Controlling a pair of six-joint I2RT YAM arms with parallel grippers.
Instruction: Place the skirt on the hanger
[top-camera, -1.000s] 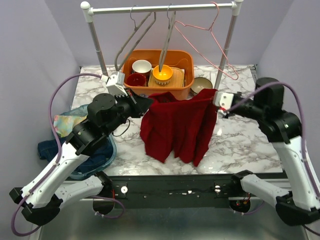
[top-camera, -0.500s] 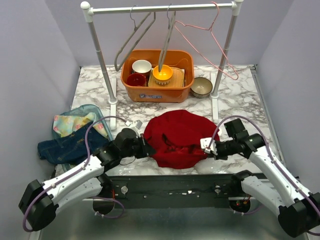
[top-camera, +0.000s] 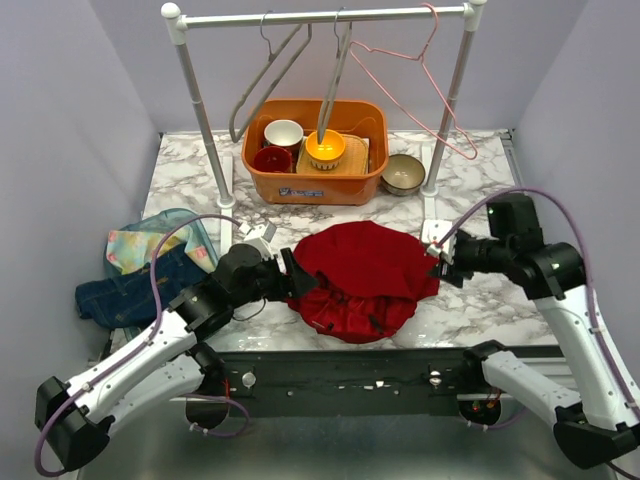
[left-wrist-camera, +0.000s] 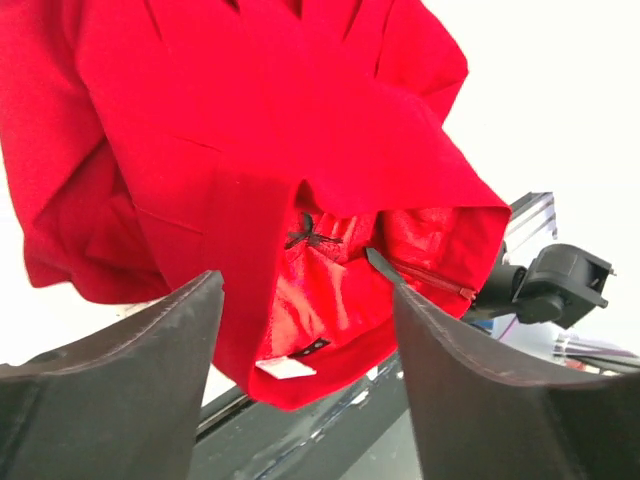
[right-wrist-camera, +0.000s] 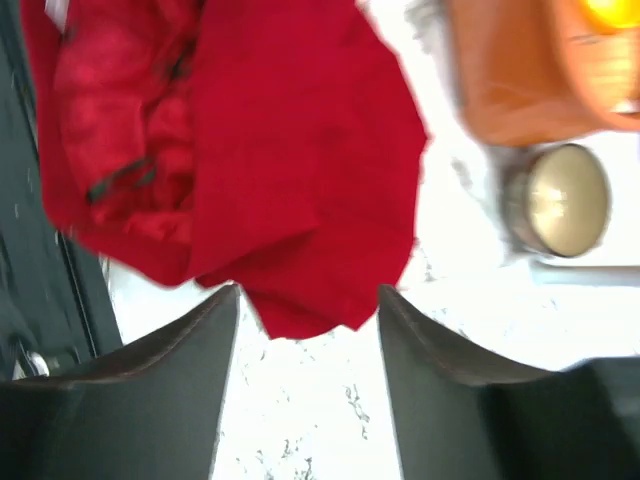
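Near the front edge of the table (top-camera: 480, 300), the skirt (top-camera: 360, 270) lies in a crumpled red heap, not on any hanger. Its near side gapes, showing shiny lining, a dark zip and a white label (left-wrist-camera: 285, 368).

At the skirt's left edge sits the left gripper (top-camera: 290, 280). Seen from its wrist, the left gripper (left-wrist-camera: 305, 285) has its fingers spread wide, and the skirt (left-wrist-camera: 250, 150) lies beyond them with no cloth pinched. At the skirt's right edge sits the right gripper (top-camera: 440, 265). From its own wrist, the right gripper (right-wrist-camera: 310, 290) is likewise parted, with the hem of the skirt (right-wrist-camera: 270, 150) just ahead of the tips and nothing grasped.

Behind the skirt stands an orange tub (top-camera: 315, 182) of bowls, and a lone bowl (top-camera: 403, 172) sits behind and to the right. Above and behind the skirt a rail (top-camera: 320, 17) carries grey hangers (top-camera: 268, 80) and a pink hanger (top-camera: 422, 60). Left of the skirt a basket (top-camera: 205, 255) holds patterned cloth, with jeans (top-camera: 120, 297) draped over it.
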